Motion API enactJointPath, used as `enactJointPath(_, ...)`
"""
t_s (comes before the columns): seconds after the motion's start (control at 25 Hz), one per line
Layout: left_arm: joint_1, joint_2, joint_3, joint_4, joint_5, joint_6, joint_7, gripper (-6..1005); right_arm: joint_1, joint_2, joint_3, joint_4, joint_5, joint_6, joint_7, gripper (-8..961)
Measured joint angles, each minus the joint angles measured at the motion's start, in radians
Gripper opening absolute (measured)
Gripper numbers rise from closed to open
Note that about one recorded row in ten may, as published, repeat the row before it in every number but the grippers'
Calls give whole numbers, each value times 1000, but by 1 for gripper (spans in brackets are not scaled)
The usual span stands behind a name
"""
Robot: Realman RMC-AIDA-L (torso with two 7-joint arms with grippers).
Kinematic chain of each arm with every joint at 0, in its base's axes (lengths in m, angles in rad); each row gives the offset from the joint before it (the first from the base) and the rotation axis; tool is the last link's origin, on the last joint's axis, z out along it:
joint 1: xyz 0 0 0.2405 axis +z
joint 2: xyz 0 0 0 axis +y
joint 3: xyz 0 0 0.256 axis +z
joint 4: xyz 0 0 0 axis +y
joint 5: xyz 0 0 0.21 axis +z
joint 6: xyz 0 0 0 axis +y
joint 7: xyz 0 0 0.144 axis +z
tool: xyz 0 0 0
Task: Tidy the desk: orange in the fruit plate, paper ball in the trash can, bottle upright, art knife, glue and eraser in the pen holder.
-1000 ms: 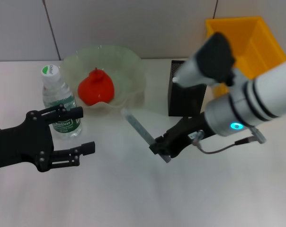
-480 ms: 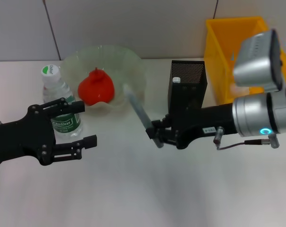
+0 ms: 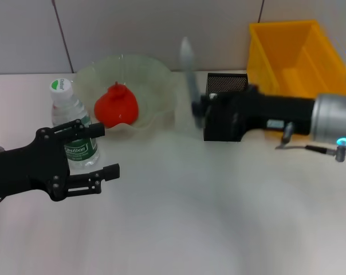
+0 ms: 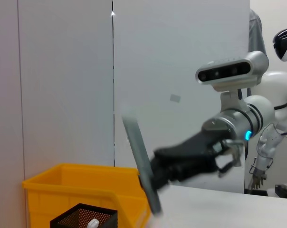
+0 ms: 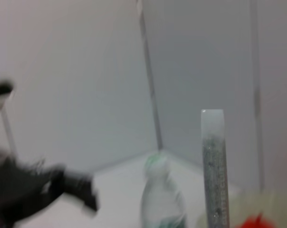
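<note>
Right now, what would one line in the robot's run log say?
right gripper: holds art knife upright beside pen holder | left gripper: open near upright bottle | orange: in fruit plate

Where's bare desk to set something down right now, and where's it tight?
Free: the near desk, in front of the pen holder and right of the left gripper. Crowded: the back row of bottle, fruit plate, pen holder and right gripper carrying the art knife.

A slim grey art knife [image 3: 188, 74] stands nearly upright above the counter, gripped at its lower end, just left of the black mesh pen holder [image 3: 226, 106] that has a white item inside. The red-orange fruit [image 3: 116, 105] sits in the translucent green fruit plate [image 3: 156, 80]. The clear plastic bottle [image 3: 70, 123] with its green label stands upright beside the plate. The yellow plastic bin [image 3: 290, 54] sits to the right of the holder.
</note>
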Motion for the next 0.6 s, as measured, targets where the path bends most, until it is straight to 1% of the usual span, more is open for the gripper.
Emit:
enactJointPath(0.04,1,-1,0,-1,0,1,0,846,-5,0,37,-48,84,1,-89,207)
enactJointPath(0.08,1,-1,0,-1,0,1,0,846,-5,0,37,-48,84,1,-89,208)
enactJointPath(0.12,2,-2,0,-2,0,1,1,846,-8,0,52,-69,123,1,-132,209)
enactJointPath(0.16,3,-4,2,-4,0,0,5,846,-9,0,93,-128,208,1,-217,210)
enactJointPath(0.2,3,-4,2,-4,0,0,5,846,-9,0,93,-128,208,1,-217,212)
enactJointPath(0.32,4,-8,2,-7,4,-3,9,846,7,-1,163,-220,295,1,-314,215)
enactJointPath(0.36,4,-12,3,-8,5,-4,12,846,33,-2,221,-287,319,2,-353,217)
enactJointPath(0.4,4,-12,3,-8,5,-4,12,846,33,-2,221,-287,319,2,-353,218)
enactJointPath(0.44,4,-14,5,-8,6,-5,17,846,62,-5,272,-345,322,9,-371,219)
enactJointPath(0.48,4,-14,5,-8,6,-5,17,846,62,-5,272,-345,322,9,-371,220)
enactJointPath(0.52,4,-15,6,-8,6,-5,19,846,72,-7,283,-363,321,25,-376,221)
enactJointPath(0.56,4,-15,7,-8,8,-6,21,846,87,-10,291,-385,320,72,-381,223)
enactJointPath(0.6,4,-15,7,-8,8,-6,21,846,87,-10,291,-385,320,72,-381,224)
